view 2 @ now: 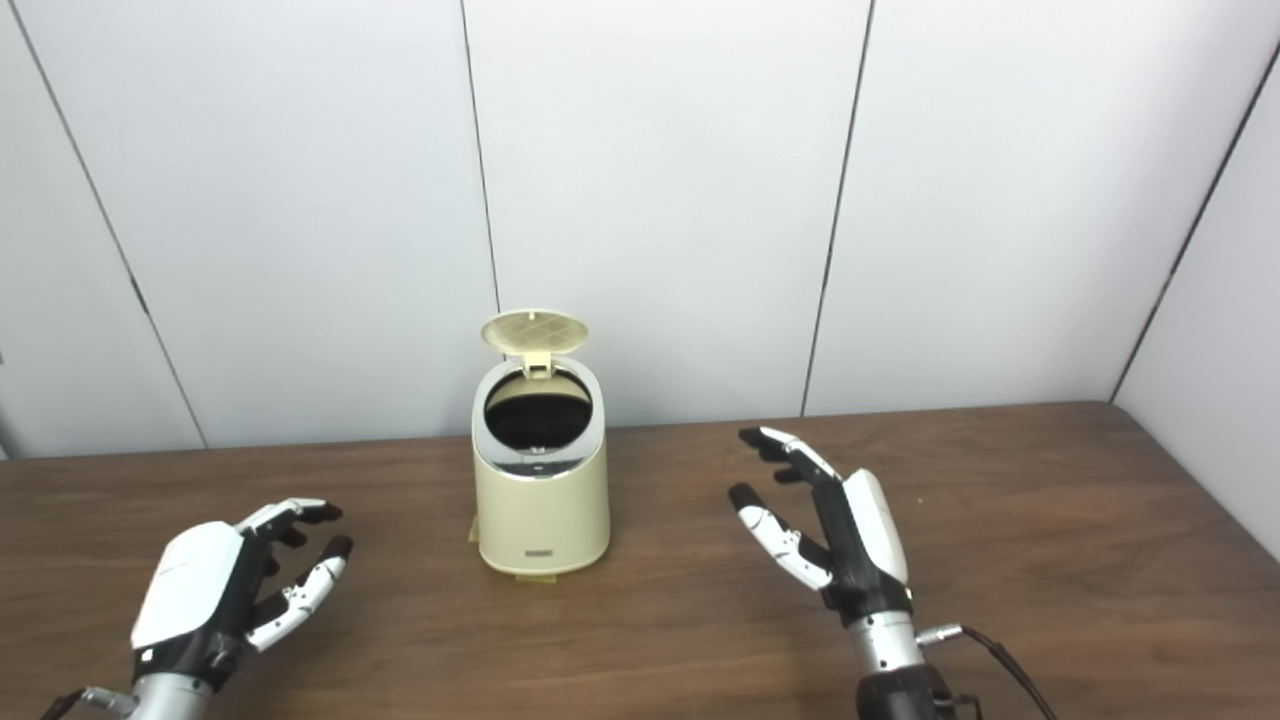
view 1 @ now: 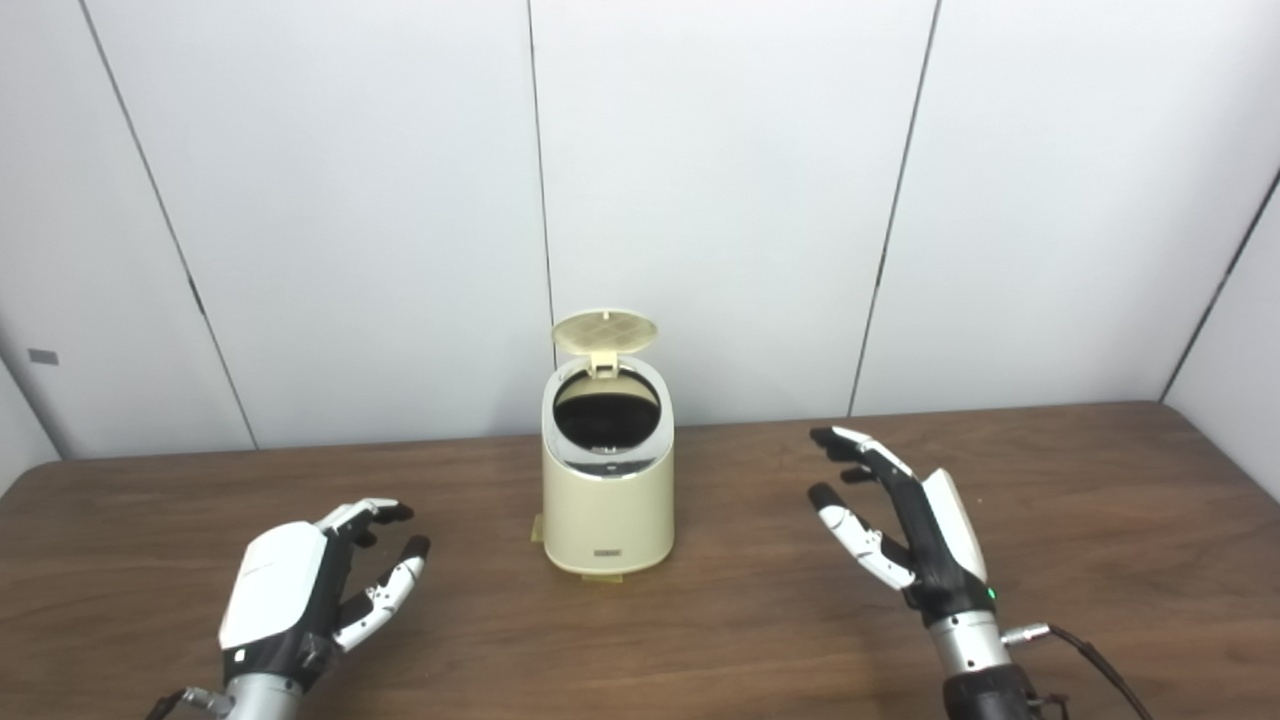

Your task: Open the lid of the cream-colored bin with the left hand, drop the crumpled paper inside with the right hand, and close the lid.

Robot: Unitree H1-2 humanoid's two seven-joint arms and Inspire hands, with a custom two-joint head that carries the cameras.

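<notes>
The cream-colored bin (view 1: 607,510) stands upright at the middle of the wooden table. Its round lid (view 1: 604,333) is flipped up at the back and the dark opening (view 1: 606,412) shows. No crumpled paper is in view on the table or in either hand; the inside of the bin is too dark to see. My left hand (view 1: 310,590) is open and empty, low over the table to the left of the bin. My right hand (view 1: 900,525) is open and empty, to the right of the bin, fingers pointing up and toward it.
The brown wooden table (view 1: 760,620) ends at white wall panels (view 1: 720,200) just behind the bin. A cable (view 1: 1090,655) runs from my right wrist toward the bottom edge.
</notes>
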